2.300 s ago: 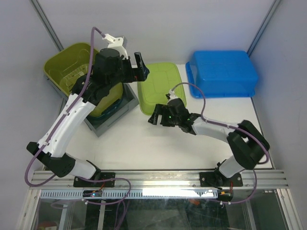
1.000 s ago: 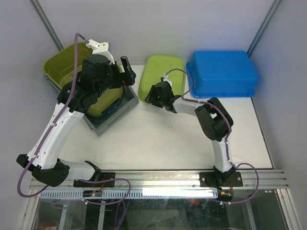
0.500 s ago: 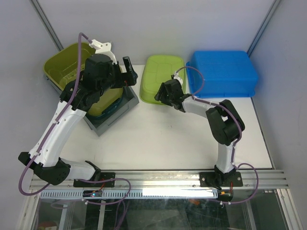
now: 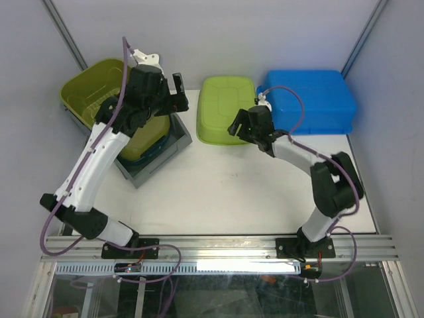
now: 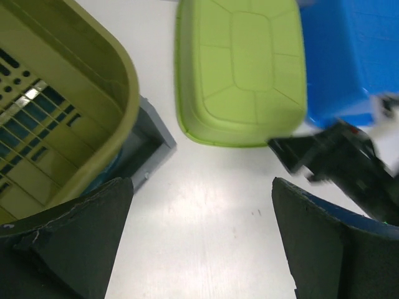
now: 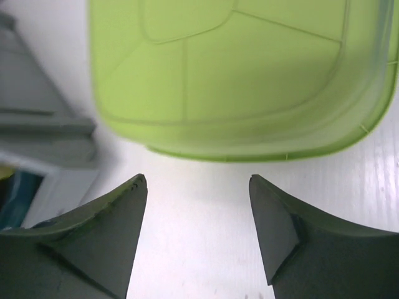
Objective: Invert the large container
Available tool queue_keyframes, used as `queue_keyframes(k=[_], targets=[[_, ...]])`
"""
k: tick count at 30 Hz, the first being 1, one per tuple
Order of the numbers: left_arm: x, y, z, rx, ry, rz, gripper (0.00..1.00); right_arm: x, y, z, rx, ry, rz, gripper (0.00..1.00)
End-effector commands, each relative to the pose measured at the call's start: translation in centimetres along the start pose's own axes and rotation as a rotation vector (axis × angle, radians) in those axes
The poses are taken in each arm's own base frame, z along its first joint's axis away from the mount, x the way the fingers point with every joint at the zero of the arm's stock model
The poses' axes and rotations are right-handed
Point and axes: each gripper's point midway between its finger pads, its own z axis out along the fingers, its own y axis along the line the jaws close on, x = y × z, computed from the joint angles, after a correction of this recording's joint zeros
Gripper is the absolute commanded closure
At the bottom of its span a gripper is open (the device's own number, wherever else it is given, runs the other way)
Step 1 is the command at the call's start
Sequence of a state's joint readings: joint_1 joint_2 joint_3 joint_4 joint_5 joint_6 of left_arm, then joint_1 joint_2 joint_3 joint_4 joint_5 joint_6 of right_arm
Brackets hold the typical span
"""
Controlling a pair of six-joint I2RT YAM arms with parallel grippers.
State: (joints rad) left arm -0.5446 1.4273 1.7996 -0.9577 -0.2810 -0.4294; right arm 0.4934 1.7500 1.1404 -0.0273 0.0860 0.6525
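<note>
Robot lab cell: white table [image 4: 218, 192], aluminium rail [image 4: 218, 246], bare panel walls [image 4: 218, 33]

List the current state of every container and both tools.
lime green container: upside down, flat on the table, not held
blue container: upside down on the table
olive basket: open side up, sitting in the grey bin
grey bin: upright, holding the basket
left tool: open, empty
right tool: open, empty, beside the lime green container's edge
</note>
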Motion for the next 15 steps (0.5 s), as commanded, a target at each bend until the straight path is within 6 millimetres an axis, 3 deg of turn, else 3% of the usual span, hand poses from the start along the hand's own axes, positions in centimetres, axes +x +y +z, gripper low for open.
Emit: queue_keyframes(k=[1, 5, 10, 15], targets=[[-2.4, 3.9, 2.7, -0.176, -0.005, -0.007, 0.01, -1.8, 2.7, -7.1, -0.133, -0.062, -0.059, 0.28], [-4.6, 7.2, 6.0, -0.304, -0.025, -0.039, 0.01, -0.8, 0.8, -11.8, -0.13, -0.086, -0.075, 0.25], [-6.5, 10.8, 11.7, -0.376, -0.023, -0.104, 0.01, -0.8, -1.2, -17.0, -0.113, -0.148, -0.092, 0.21], [-6.2, 13.4, 15.7, -0.451, -0.014, -0.14, 0.01, -1.6, -1.8, -21.1, -0.134, -0.221, -0.068, 0.19]])
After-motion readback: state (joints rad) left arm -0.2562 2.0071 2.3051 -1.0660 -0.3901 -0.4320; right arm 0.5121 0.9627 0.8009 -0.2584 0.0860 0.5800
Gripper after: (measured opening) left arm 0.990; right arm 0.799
